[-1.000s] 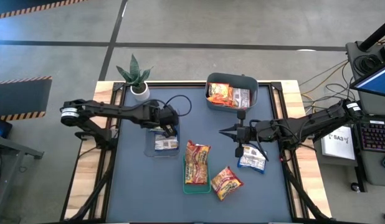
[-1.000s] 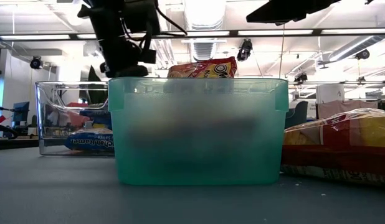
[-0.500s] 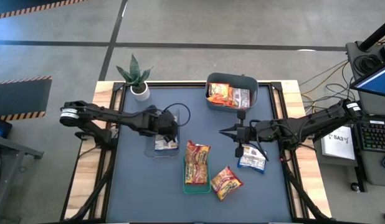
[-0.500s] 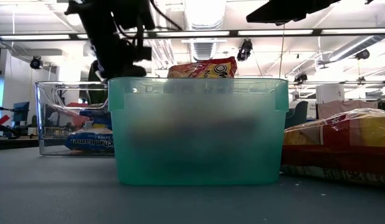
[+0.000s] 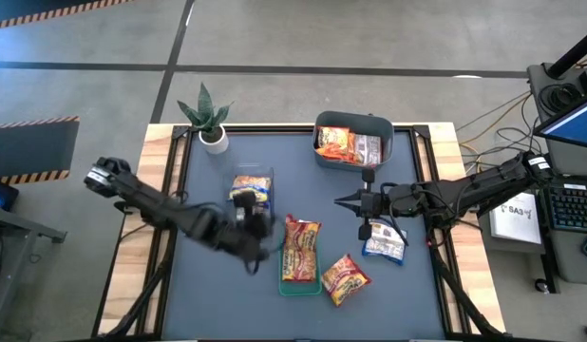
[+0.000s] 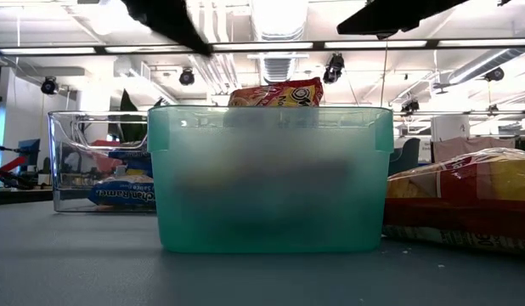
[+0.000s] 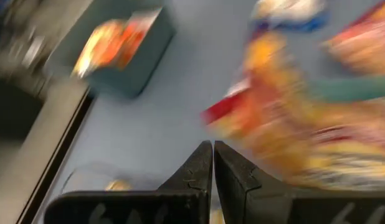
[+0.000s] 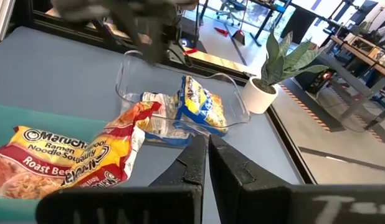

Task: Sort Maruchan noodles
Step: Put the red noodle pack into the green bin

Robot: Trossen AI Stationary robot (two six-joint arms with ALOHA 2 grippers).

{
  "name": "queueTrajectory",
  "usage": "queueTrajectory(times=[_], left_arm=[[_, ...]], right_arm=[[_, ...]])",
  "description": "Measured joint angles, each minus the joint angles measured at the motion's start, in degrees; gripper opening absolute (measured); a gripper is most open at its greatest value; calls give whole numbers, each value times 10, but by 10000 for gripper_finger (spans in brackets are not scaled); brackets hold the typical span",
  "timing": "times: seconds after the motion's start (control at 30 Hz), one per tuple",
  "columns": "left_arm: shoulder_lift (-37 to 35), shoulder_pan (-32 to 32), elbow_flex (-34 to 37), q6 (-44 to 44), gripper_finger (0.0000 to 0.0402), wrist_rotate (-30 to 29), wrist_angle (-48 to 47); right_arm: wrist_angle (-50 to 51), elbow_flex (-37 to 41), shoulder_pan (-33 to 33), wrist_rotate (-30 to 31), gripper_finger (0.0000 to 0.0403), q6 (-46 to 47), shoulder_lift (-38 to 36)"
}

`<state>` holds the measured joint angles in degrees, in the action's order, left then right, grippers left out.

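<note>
With both jaws pinched shut and empty, the left tool hangs farther from the loose orange packet, at its ten o'clock; the right tool hangs at the packet's twelve

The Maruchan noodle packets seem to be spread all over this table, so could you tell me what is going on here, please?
Two robot arms are sorting the Maruchan noodles. Blue-and-yellow packets lie in the clear bin, orange ones in the green bin, and more in the grey-blue bin. One orange packet and one blue packet lie loose on the table. The left pincer, shut and empty, is beside the green bin; the right pincer, also shut, hangs mid-table.
</note>
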<state>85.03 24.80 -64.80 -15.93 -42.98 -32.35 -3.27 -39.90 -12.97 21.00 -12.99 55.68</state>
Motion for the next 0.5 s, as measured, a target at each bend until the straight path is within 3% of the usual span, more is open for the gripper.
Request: queueTrajectory(times=[0.2, 0.5], left_arm=[[0, 74, 0, 74, 0, -3, 69], [0, 84, 0, 74, 0, -31, 69]], right_arm=[[0, 0, 0, 0, 9, 14, 0], [0, 0, 0, 0, 9, 26, 0]])
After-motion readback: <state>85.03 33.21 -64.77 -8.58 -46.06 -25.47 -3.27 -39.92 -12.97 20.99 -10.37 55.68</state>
